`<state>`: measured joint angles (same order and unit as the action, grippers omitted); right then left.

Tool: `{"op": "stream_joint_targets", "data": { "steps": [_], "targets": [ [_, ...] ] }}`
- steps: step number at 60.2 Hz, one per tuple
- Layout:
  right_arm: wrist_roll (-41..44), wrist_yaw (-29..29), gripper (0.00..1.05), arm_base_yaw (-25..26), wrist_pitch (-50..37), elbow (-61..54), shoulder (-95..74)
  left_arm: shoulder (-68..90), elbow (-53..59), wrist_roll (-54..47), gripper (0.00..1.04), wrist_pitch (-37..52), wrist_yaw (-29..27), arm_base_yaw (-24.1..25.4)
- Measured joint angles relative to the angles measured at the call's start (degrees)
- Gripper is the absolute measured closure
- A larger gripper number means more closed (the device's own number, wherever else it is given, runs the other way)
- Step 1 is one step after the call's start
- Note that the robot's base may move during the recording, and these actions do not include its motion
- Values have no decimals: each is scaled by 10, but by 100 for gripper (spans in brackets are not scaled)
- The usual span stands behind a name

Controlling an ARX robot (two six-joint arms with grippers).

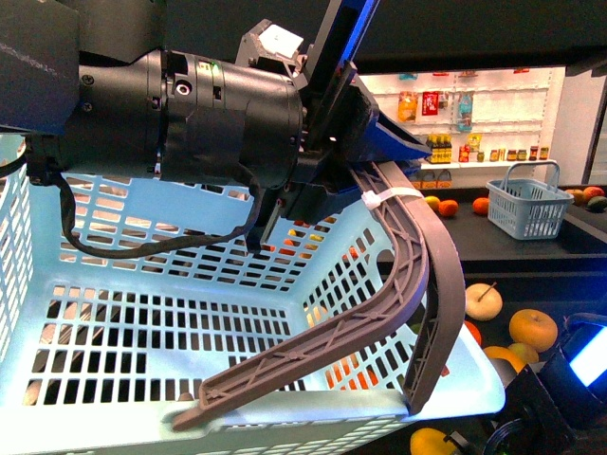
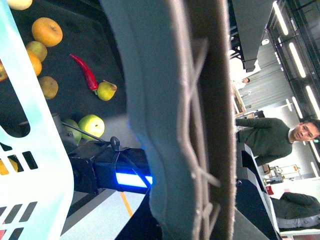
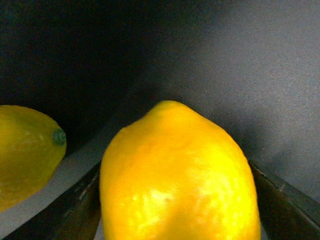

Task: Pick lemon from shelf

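Observation:
In the right wrist view the bright yellow, lumpy lemon (image 3: pixel 177 180) fills the space between my right gripper's dark fingers (image 3: pixel 280 205), which are shut on it over the shelf's dark tray (image 3: pixel 250 60). In the front view my right gripper (image 1: pixel 531 417) is low at the right by the black shelf (image 1: pixel 531 256); a yellow fruit (image 1: pixel 432 443) shows beside it. My left gripper (image 1: pixel 365 171) is shut on the grey-brown basket handle (image 1: pixel 408 275) and holds up the light-blue basket (image 1: pixel 190 313). The handle (image 2: pixel 200 120) fills the left wrist view.
A second yellow-green fruit (image 3: pixel 25 150) lies beside the lemon. The shelf holds oranges (image 1: pixel 448 207), golden fruit (image 1: pixel 533 327) and a small light-blue basket (image 1: pixel 529 204). White store shelves (image 1: pixel 474 123) stand behind. A red chilli (image 2: pixel 86 71), a green apple (image 2: pixel 91 125) and a person (image 2: pixel 270 137) show in the left wrist view.

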<state>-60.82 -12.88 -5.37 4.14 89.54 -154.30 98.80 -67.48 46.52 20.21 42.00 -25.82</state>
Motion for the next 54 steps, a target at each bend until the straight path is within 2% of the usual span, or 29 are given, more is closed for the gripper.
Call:
{"op": "stream_joint_targets", "data": {
  "steps": [14, 22, 31, 40, 54],
  "targets": [
    [25, -29, 38, 12, -32, -53, 34, 0, 0, 0, 97, 0, 0, 0],
    [67, -53, 38, 33, -72, -109, 89, 0, 0, 0, 97, 0, 0, 0],
    [131, -47, 38, 60, -123, -174, 181, 0, 0, 0, 97, 0, 0, 0],
    [185, 2, 38, 79, -159, -237, 298, 0, 0, 0, 97, 0, 0, 0],
    [209, 141, 38, 70, -143, -277, 480, 0, 0, 0, 97, 0, 0, 0]
  ]
}}
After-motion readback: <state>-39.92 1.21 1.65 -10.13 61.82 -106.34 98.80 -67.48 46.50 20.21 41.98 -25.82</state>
